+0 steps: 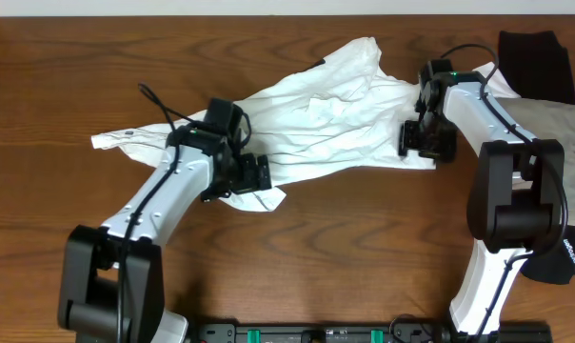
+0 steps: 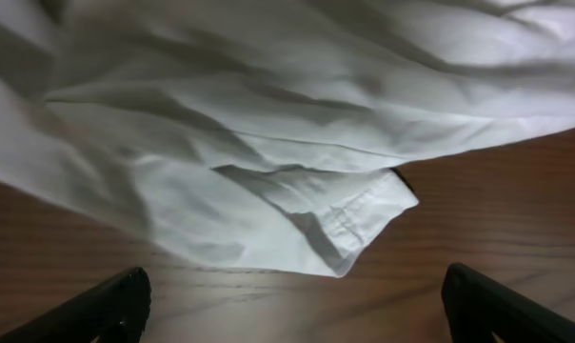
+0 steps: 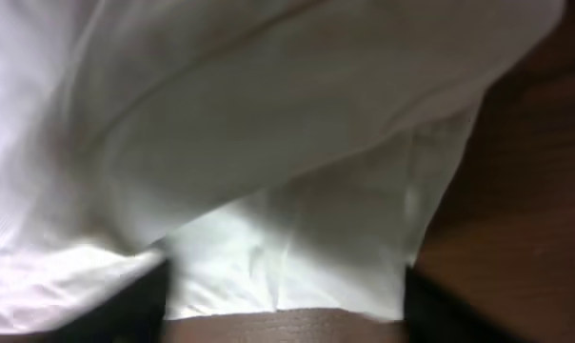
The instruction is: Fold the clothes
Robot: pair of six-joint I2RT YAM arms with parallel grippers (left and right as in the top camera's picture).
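Observation:
The clothes are mainly a white T-shirt (image 1: 316, 124), lying crumpled in a diagonal band across the wooden table (image 1: 345, 248). My left gripper (image 1: 254, 176) sits at its lower left edge. In the left wrist view the left gripper (image 2: 297, 310) is wide open over bare wood. A hemmed corner of the shirt (image 2: 364, 219) lies just ahead of it. My right gripper (image 1: 428, 141) rests on the shirt's right end. The right wrist view shows the right gripper (image 3: 283, 305) with its dark fingers (image 3: 135, 305) apart and an edge of the white cloth (image 3: 287, 248) between them, not pinched.
A grey-beige garment (image 1: 554, 114) lies at the right edge with a black one (image 1: 535, 52) behind it. Another dark item (image 1: 573, 257) shows at the lower right by the right arm's base. A black cable (image 1: 159, 105) loops above the left arm.

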